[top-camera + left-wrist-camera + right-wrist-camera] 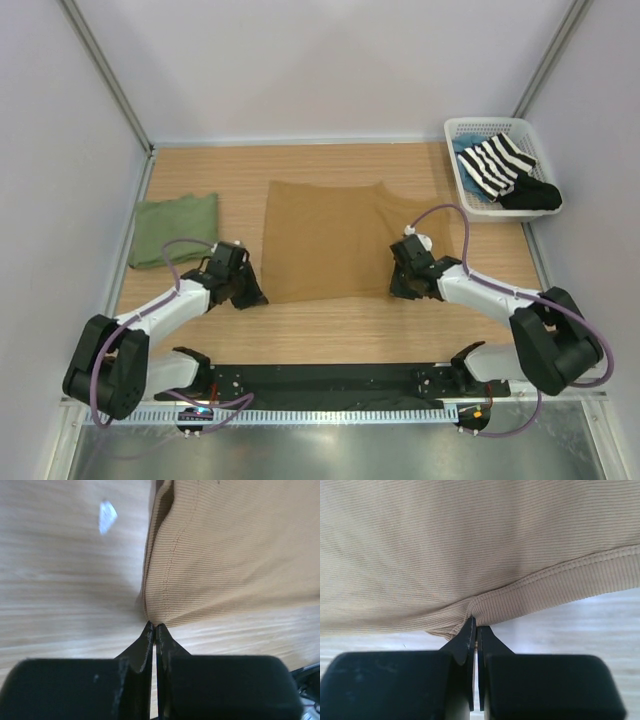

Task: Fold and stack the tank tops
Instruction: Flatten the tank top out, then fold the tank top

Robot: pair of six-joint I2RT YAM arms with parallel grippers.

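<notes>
The tan-brown tank top (pixel 330 240) lies spread flat in the middle of the wooden table. My left gripper (pixel 252 297) is shut on its near left corner; in the left wrist view the ribbed tan cloth (pixel 225 555) bunches into the closed gripper tips (pixel 155 626). My right gripper (pixel 400 290) is shut on the near right hem; the right wrist view shows the tan hem band (pixel 560 585) pinched at the closed gripper tips (pixel 475 622). The olive green tank top (pixel 175 228) lies folded at the far left, apart from both grippers.
A white basket (pixel 470 190) at the back right holds a black-and-white striped garment (pixel 497 165), a black garment (pixel 530 195) and some blue cloth. White walls enclose the table on three sides. A black rail (pixel 330 380) runs along the near edge.
</notes>
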